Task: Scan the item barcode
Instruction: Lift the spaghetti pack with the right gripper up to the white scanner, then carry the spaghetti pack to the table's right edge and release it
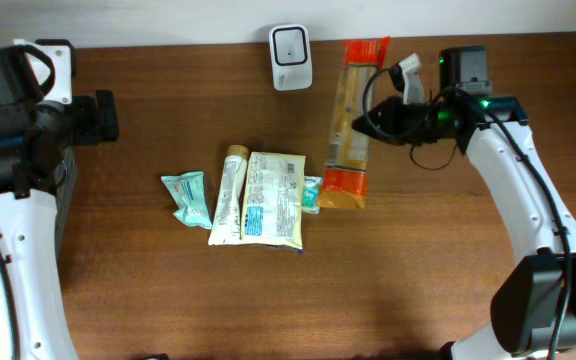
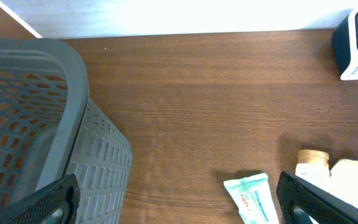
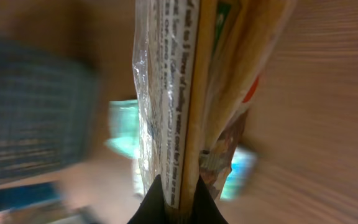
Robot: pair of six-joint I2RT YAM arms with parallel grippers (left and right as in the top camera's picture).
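Right claw [image 1: 360,125]: closed on the long pasta packet [image 1: 349,100], pinching it about mid-length. The packet sits toward the worktop's [image 1: 418,260] back edge, just right of the scanner [image 1: 291,57], with its top end level with the scanner. The wrist view shows it edge-on. This probably serves to turn a printed face toward the scanner window.

Left claw [image 2: 179,208]: wide open, holding nothing, parked beside the basket [image 2: 36,124] at the left edge. It is likely on standby to receive the scanned item.

Waiting stock at mid-worktop: teal sachet [image 1: 187,197], tube [image 1: 229,195] and white pouch [image 1: 274,198], lying side by side.

Not established:
- No barcode is visible on the long pasta packet in any view.
- The right wrist view is blurred beyond the packet.
- Whether the packet's lower end rests on the worktop or hangs clear cannot be told.
- The scanner is cut off in the left wrist view.
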